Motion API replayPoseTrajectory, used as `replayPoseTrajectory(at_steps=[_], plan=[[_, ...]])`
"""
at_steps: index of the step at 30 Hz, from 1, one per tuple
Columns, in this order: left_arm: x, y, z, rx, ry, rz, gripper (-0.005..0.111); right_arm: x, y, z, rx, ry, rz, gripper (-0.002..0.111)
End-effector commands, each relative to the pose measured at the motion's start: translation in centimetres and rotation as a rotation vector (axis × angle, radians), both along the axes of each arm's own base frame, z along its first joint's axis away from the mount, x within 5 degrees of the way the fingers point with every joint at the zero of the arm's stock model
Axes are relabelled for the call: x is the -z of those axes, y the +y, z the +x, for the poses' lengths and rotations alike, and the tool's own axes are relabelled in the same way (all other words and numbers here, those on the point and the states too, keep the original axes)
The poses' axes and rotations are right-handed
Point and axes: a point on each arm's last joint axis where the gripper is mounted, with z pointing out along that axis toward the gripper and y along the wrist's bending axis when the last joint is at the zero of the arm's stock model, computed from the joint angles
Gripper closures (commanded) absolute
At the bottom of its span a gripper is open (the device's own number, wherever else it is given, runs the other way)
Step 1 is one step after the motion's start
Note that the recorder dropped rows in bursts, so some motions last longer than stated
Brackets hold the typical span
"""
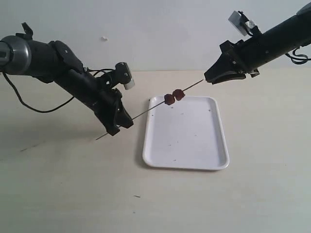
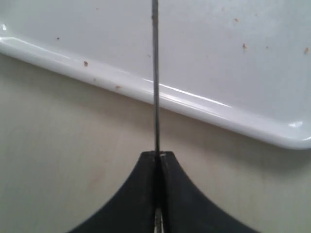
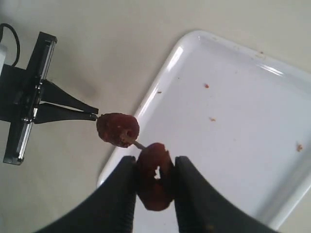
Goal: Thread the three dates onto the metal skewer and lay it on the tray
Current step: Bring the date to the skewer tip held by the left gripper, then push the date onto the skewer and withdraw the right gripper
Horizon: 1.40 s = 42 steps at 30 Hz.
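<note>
Find left tool (image 1: 121,124) left of centre in exterior view. Read as pinched fully closed on metal skewer (image 1: 146,111) near its lower end; confirm in left wrist view (image 2: 158,156). Find right tool (image 1: 210,77) at upper right. Read as clamped on held date (image 3: 155,194) at skewer's upper end. Trace skewer diagonally from lower left to upper right, raised clear of surface (image 1: 73,194). Note lower date (image 1: 169,99) and upper date (image 1: 179,94) threaded mid-rod, just beside each other, above upper left corner of tray (image 1: 194,141). Note tray flat on surface at centre, lightly specked.
</note>
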Motion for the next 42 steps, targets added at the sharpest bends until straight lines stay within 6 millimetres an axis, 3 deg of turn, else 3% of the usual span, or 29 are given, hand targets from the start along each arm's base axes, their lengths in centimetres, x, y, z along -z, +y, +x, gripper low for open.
replayPoseTrajectory(at_steps=[1,19,30,42], plan=[[-0.7,-0.2,-0.1,-0.006,-0.013,-0.018,0.107,-0.3,0.1,-0.1,0.0,-0.005,-0.002,0.082],[-0.8,-1.6,-0.5,0.023,-0.035,-0.034,0.107,-0.3,0.1,-0.1,0.0,-0.005,-0.002,0.082],[-1.0,-2.5,-0.7,0.062,-0.071,-0.068,0.107,-0.3,1.5,0.0,-0.03,-0.005,-0.001,0.082],[-1.9,-3.5,-0.5,0.055,-0.109,-0.211,0.107,-0.3,1.5,0.0,-0.03,-0.005,-0.001,0.082]])
